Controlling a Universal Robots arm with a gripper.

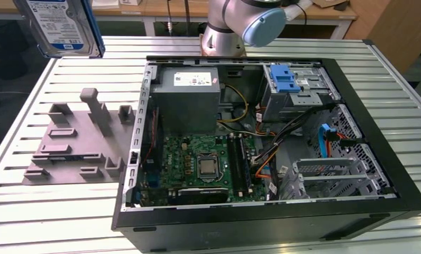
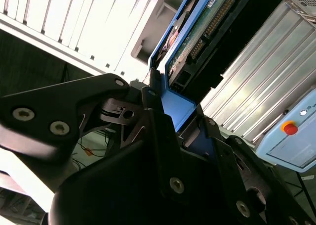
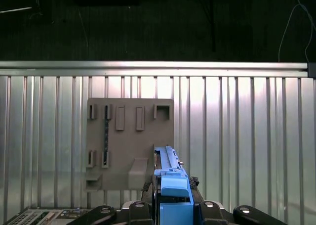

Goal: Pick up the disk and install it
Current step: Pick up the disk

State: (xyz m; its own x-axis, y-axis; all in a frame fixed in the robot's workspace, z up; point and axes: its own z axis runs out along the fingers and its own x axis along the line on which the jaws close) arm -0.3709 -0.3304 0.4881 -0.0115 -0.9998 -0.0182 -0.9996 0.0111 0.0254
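Observation:
The disk (image 1: 62, 26), silver with a white-and-blue label and a blue bracket, hangs in the air at the exterior view's upper left, above the slatted table. It is lifted off the grey holder plate (image 1: 69, 143). In the second wrist view my gripper (image 2: 173, 116) is shut on the blue bracket, and the disk (image 2: 207, 32) shows its green circuit board. In the first wrist view the disk (image 3: 168, 168) stands edge-on between my gripper's (image 3: 173, 205) black fingers, over the holder plate (image 3: 131, 141).
The open computer case (image 1: 380, 132) lies on the table at the exterior view's right. Inside are a grey power-supply box (image 1: 185, 100), a motherboard (image 1: 203, 164) and a drive cage with a blue latch (image 1: 286, 79). The arm's base (image 1: 228, 32) stands behind the case.

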